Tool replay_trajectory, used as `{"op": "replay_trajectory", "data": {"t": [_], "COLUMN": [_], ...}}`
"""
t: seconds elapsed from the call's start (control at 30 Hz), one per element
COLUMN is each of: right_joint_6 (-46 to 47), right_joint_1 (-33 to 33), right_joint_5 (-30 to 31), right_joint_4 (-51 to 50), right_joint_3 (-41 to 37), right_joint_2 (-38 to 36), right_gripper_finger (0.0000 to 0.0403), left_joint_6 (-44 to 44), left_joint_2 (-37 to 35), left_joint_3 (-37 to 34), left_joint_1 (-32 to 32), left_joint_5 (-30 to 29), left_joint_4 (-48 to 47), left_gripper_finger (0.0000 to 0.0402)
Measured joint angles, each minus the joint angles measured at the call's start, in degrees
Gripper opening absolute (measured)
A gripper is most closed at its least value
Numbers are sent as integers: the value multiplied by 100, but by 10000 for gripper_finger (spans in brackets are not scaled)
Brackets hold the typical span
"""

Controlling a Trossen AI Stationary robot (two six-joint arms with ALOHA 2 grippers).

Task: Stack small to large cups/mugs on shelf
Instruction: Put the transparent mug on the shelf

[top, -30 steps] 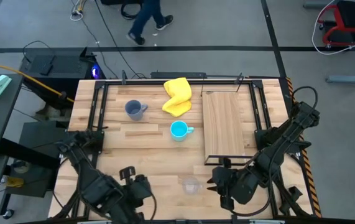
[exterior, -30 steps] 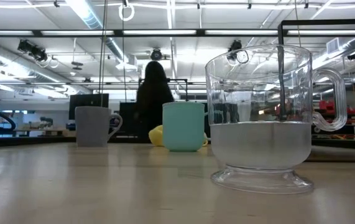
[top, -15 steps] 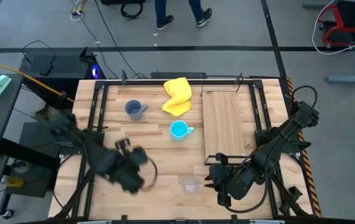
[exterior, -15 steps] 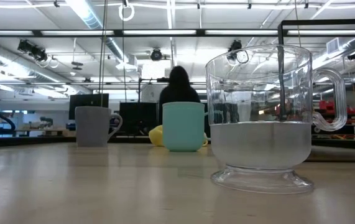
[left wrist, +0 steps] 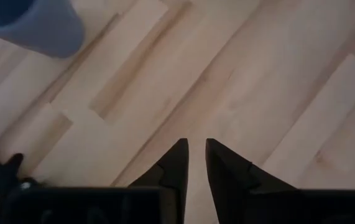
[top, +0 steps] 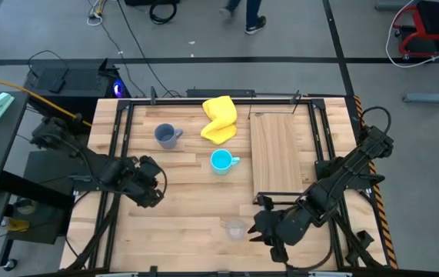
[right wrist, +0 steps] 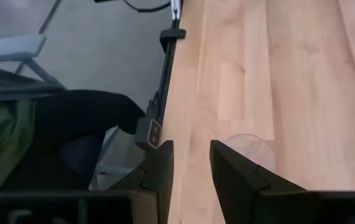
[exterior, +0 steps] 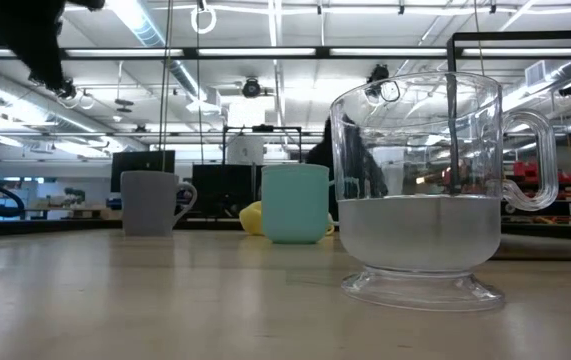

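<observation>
The small clear glass cup (top: 236,229) stands on its foot near the table's near edge and looms large in the low view (exterior: 420,190). The cyan mug (top: 221,161) stands mid-table, and the grey-blue mug (top: 167,135) stands far left of it. The light-wood shelf (top: 277,154) lies flat on the right. My right gripper (top: 259,228) hovers just right of the glass cup, its fingers a little apart; the cup (right wrist: 247,148) shows beside one fingertip. My left gripper (top: 150,191) hangs over bare planks left of centre, fingers nearly together (left wrist: 196,149), with the grey-blue mug (left wrist: 34,25) ahead of it.
A crumpled yellow cloth (top: 219,119) lies at the far edge between the grey-blue mug and the shelf. Black frame rails (top: 119,146) run along the table's sides. Bare planks stretch between the mugs and the near edge. A person walks on the floor beyond the table.
My left arm has sunk lower, away from the near edge, and moved toward the far left, now hanging over the planks near the grey-blue mug. My right gripper has crept left toward the glass cup. The cups have not moved. The person has walked rightward behind the table.
</observation>
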Motion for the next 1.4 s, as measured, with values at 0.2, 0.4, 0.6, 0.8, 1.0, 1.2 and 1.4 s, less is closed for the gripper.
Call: {"op": "replay_trajectory", "data": {"t": [0.2,0.4,0.6,0.8,1.0,1.2,1.4], "right_joint_6": [-142,-432,-476,-491,-358,-349,-346], "right_joint_1": [-336,-503,-649,-668,-657,-659,-625], "right_joint_5": [-600,-819,-843,-930,-982,-977,-962], "right_joint_4": [68,-92,-235,-283,-382,-414,-423], "right_joint_3": [0,0,0,0,0,0,0], "right_joint_2": [480,916,1242,1617,1774,1771,1761], "right_gripper_finger": [112,112,112,112,112,112,112], "left_joint_6": [-183,-168,-110,-102,-100,-98,-82], "left_joint_2": [-10,-3,-3,-3,-3,-3,-3], "left_joint_3": [-832,-1341,-1619,-1709,-1709,-1709,-1709], "left_joint_1": [0,0,0,0,0,0,0], "left_joint_5": [296,439,418,415,408,393,393], "left_joint_4": [466,1250,1785,1812,1859,1884,1888], "left_gripper_finger": [69,77,75,78,84,80,79]}}
